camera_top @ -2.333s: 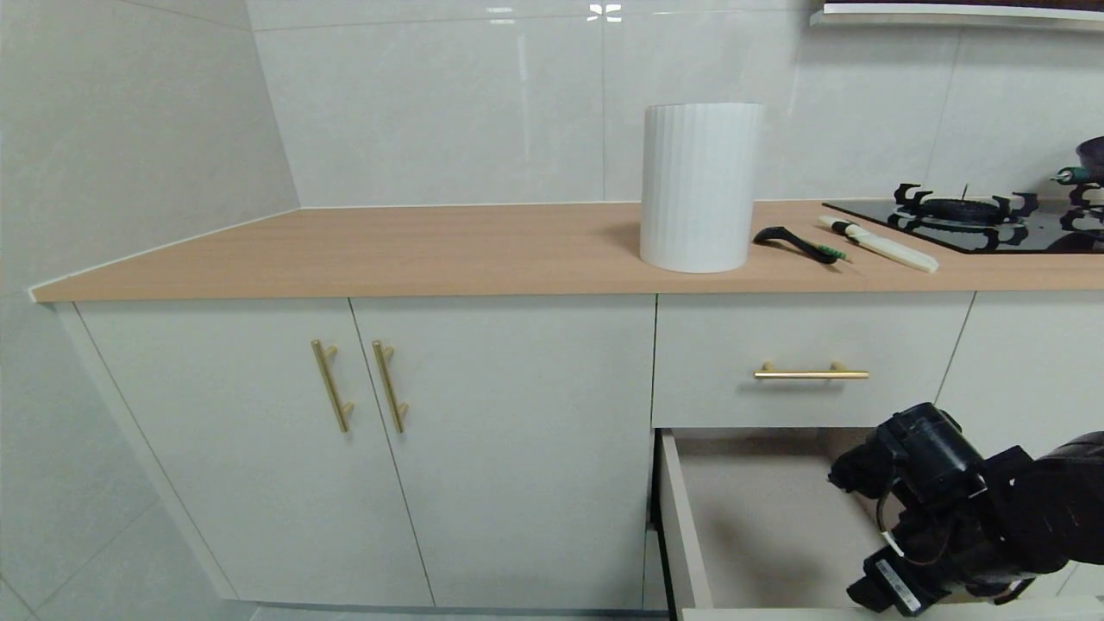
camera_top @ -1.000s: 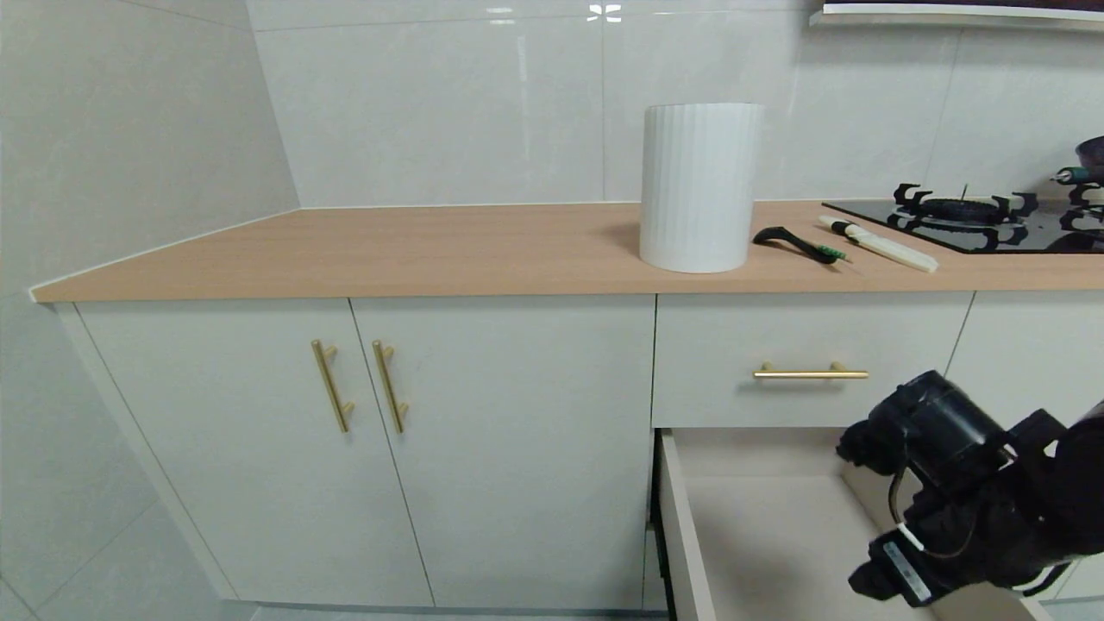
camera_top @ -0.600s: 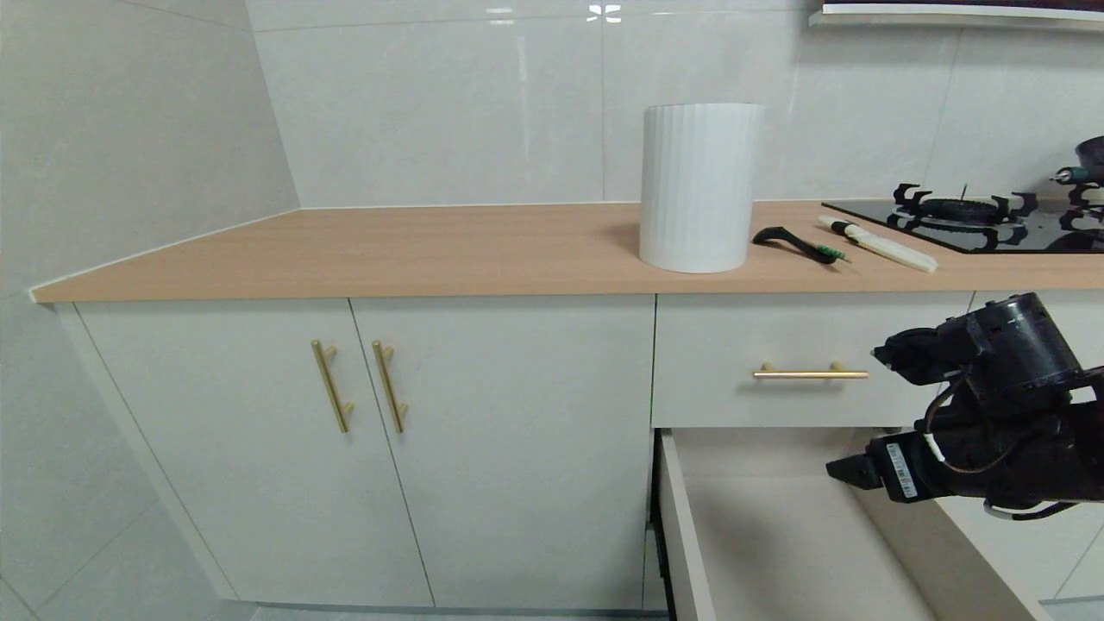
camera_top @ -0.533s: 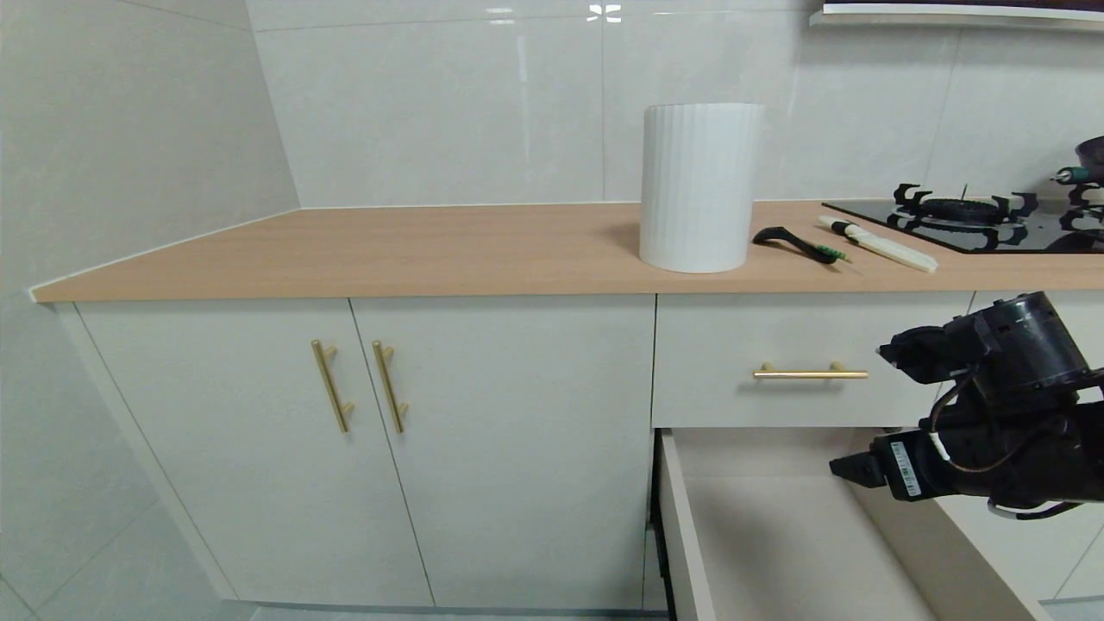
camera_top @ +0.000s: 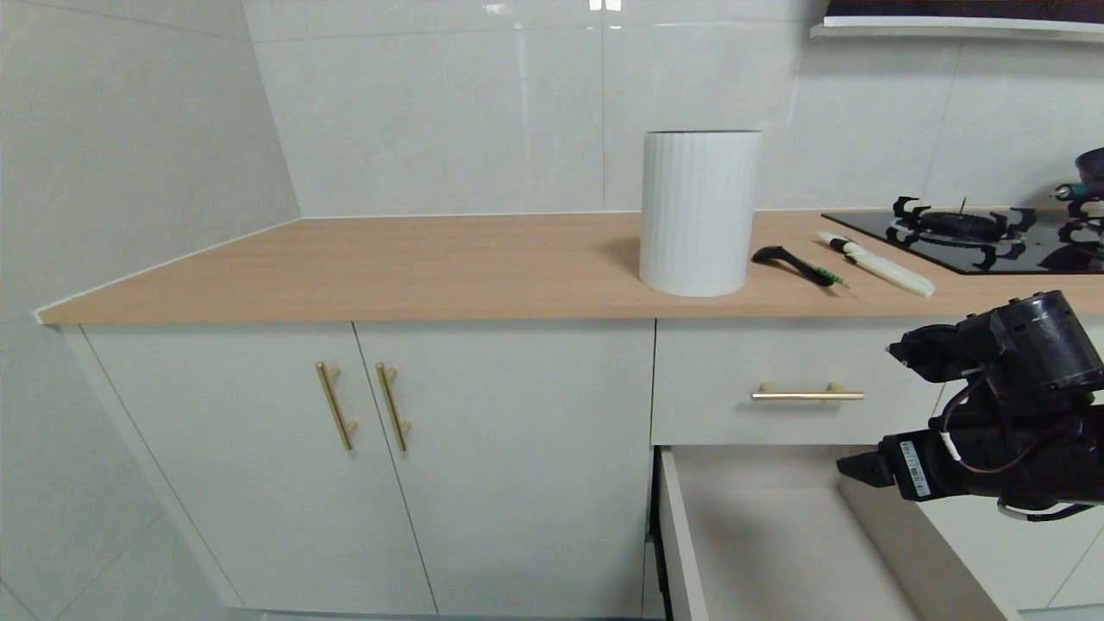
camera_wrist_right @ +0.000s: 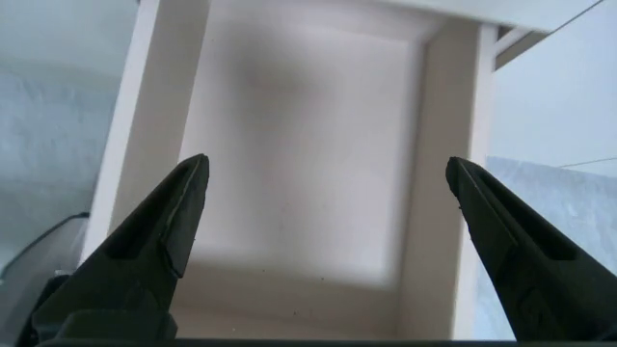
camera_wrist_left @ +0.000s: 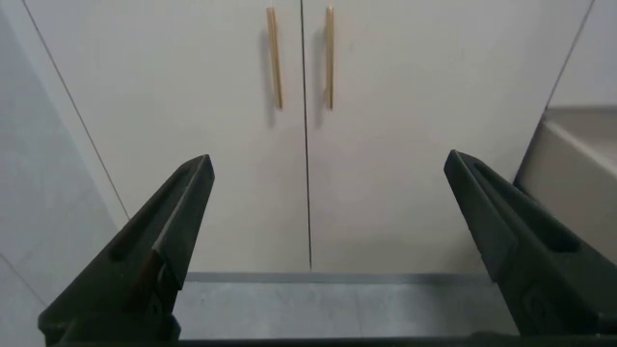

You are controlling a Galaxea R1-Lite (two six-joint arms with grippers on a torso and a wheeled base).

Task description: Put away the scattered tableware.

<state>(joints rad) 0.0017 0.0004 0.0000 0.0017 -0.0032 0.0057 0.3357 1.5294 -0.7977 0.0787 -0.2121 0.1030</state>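
Left end effector (camera_wrist_left: 326,183) and right end effector (camera_wrist_right: 326,183) both stand spread wide, empty.

A tall white ribbed canister (camera_top: 699,211) stands upright on the wooden bench (camera_top: 388,267), right of its middle and nearer the front edge than the tiled wall. A black gas hob (camera_top: 1018,254) occupies the bench's right end. Below the front edge, two cabinet doors (camera_top: 500,466) carry upright gold handles (camera_top: 335,407).

Black right arm (camera_top: 1018,448), dark wedge jaws, prob. cabled.
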